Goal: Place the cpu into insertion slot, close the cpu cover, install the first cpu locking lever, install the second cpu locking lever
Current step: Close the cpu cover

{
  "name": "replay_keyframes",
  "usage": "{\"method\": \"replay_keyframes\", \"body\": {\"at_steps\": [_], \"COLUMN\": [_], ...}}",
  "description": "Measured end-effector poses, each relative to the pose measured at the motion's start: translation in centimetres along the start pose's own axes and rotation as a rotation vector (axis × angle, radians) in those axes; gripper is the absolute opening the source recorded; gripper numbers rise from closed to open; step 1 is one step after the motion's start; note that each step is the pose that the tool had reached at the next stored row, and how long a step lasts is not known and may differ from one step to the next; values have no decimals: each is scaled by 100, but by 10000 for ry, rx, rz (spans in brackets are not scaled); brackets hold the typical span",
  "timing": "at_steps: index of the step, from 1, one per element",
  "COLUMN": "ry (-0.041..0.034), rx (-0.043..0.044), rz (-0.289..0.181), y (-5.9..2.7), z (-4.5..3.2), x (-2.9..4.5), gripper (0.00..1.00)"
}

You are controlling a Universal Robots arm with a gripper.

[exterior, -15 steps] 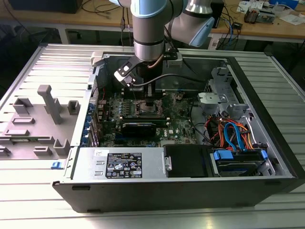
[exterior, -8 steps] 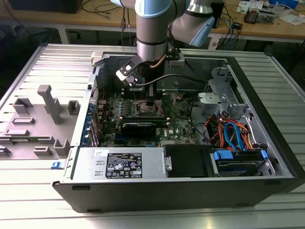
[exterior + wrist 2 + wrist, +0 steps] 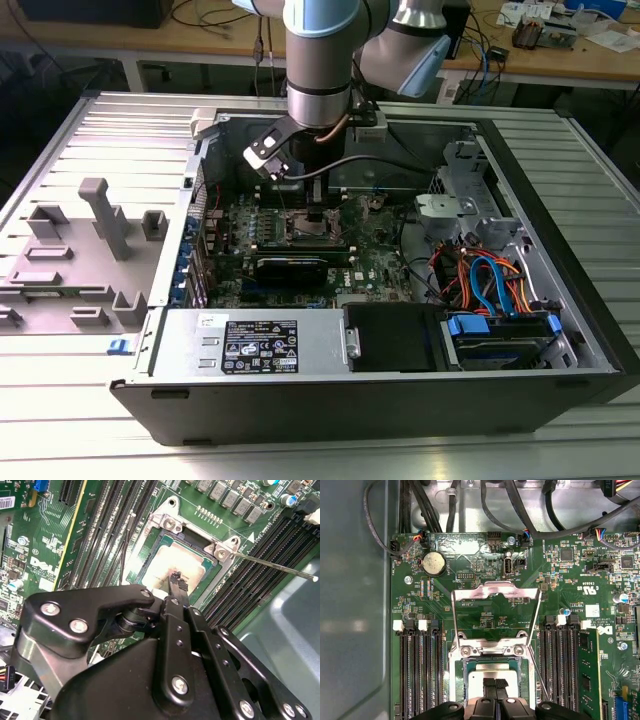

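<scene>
The cpu (image 3: 495, 671) lies flat in the insertion slot (image 3: 466, 680), its pale silver top (image 3: 175, 560) showing between the dark socket walls. The cpu cover (image 3: 490, 591), a silvery frame with a cut-out middle, stands flipped open on the far side of the slot's hinge. My gripper (image 3: 495, 684) hangs straight over the chip, fingers shut together with nothing between them, the tip (image 3: 176, 580) at or just above the chip's top. One thin locking lever (image 3: 275, 566) sticks out unlatched beside the slot, and a second thin rod (image 3: 125, 545) rises on the other side. In the exterior view the gripper (image 3: 312, 205) is down inside the case.
Long black memory slots (image 3: 420, 670) flank the socket on both sides. Black cables (image 3: 470, 510) run along the board's edge near the case wall. A power supply (image 3: 250, 345), a drive bay with orange and blue cables (image 3: 490, 285), and a grey fixture (image 3: 90, 250) outside the case.
</scene>
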State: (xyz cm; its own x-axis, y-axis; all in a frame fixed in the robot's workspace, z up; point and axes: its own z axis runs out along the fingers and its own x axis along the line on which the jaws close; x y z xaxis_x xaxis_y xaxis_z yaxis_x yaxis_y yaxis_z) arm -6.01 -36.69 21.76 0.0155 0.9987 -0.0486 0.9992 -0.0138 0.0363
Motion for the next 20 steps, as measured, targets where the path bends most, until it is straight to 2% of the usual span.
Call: {"method": "replay_keyframes", "body": {"at_steps": [4, 13, 16, 20], "ry": [2, 8, 9, 9], "rx": [4, 10, 22, 54], "rz": [0, 0, -2, -3], "y": [0, 4, 10, 18], "z": [0, -84, -161, -214], "x": [0, -5, -8, -11], "gripper": [11, 11, 11, 11]}}
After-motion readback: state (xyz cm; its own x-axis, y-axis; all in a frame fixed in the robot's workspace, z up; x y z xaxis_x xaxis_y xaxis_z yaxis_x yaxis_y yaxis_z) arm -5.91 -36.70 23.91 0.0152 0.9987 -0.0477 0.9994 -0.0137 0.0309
